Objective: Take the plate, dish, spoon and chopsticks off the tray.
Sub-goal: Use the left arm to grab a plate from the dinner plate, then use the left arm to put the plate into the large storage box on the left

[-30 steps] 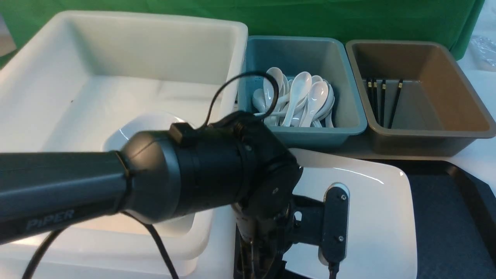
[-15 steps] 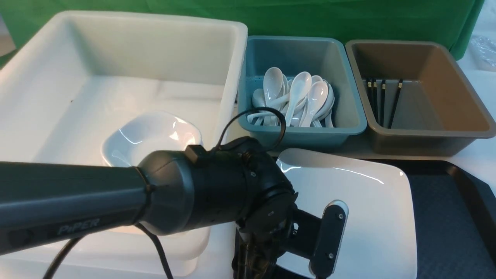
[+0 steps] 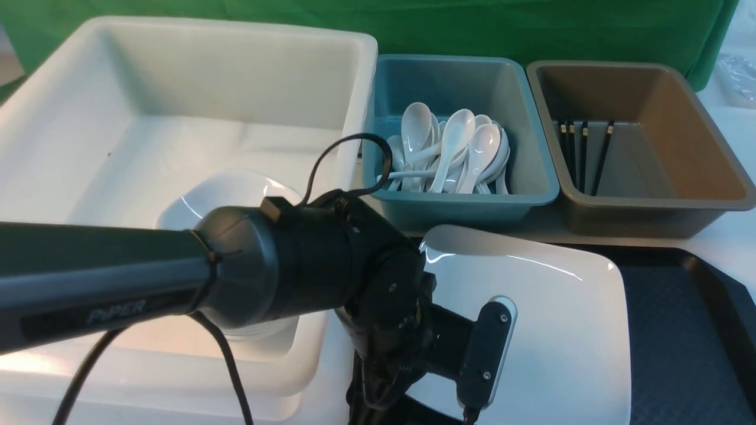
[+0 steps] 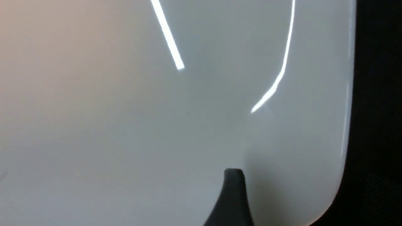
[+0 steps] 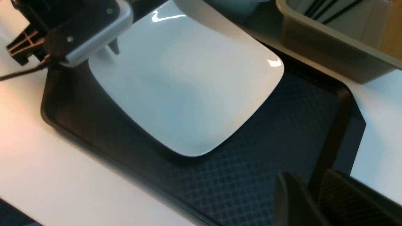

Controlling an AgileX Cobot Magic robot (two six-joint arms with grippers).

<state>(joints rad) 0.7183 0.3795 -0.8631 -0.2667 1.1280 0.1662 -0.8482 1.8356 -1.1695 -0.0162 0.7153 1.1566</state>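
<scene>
Left tool (image 5: 112, 48): spread wide, pinching nothing. Only one dark finger (image 4: 234, 194) shows in its wrist view, its tip over the plate (image 3: 549, 319), near the plate's left edge; whether it touches cannot be told. The front view hides this tool under the left arm's wrist.

Right tool (image 5: 317, 201): fingers narrowly parted, nothing between them, above the right end of the tray (image 3: 679, 330), well apart from the plate.

Plate: flat on the tray, at its left part, corners turned slightly off the tray's sides. Right part of the tray bare, diamond texture showing.

Dish (image 3: 236, 195): inside the white bin (image 3: 177, 77) at left, partly hidden by the left arm.

Spoons (image 3: 466, 147): heaped in the teal bin (image 3: 534, 177), just behind the plate.

Chopsticks (image 3: 582, 156): four black sticks lying near the left wall of the brown bin (image 3: 649, 203).

Tray and all three bins stand on the white counter (image 5: 47, 163).
</scene>
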